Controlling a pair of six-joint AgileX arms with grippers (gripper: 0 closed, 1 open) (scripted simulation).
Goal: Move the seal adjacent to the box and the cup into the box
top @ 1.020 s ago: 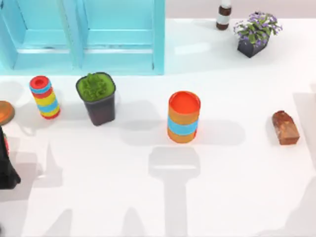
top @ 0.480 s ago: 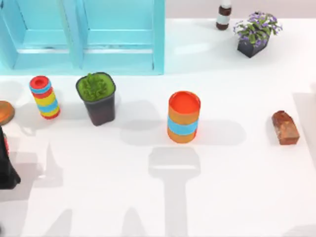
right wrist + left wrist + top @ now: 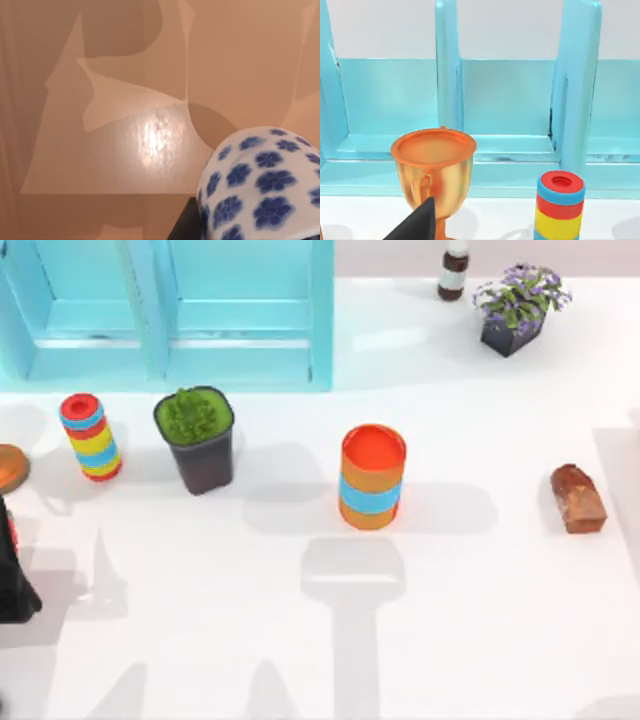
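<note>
The seal (image 3: 578, 498), a reddish-brown speckled block, lies alone on the white table at the right. The cup (image 3: 260, 190), white with blue flowers, sits close in the right wrist view with a dark finger (image 3: 184, 226) of my right gripper (image 3: 195, 227) against its side. The gripper is shut on the cup, above a flat tan surface (image 3: 125, 100). I cannot tell whether that surface is the box. My left gripper (image 3: 10, 585) rests at the table's left edge, and its dark tip (image 3: 415, 225) points toward a bronze goblet (image 3: 434, 172).
A turquoise shelf unit (image 3: 170, 310) stands at the back left. In front of it are a striped cylinder (image 3: 90, 437), a potted green plant (image 3: 196, 438) and an orange cylinder with a blue band (image 3: 372, 477). A bottle (image 3: 453, 270) and a flower pot (image 3: 516, 308) stand at the back right.
The arm shadow at the lower right of the top view has shrunk toward the right edge. The objects on the table and the left arm have not moved.
</note>
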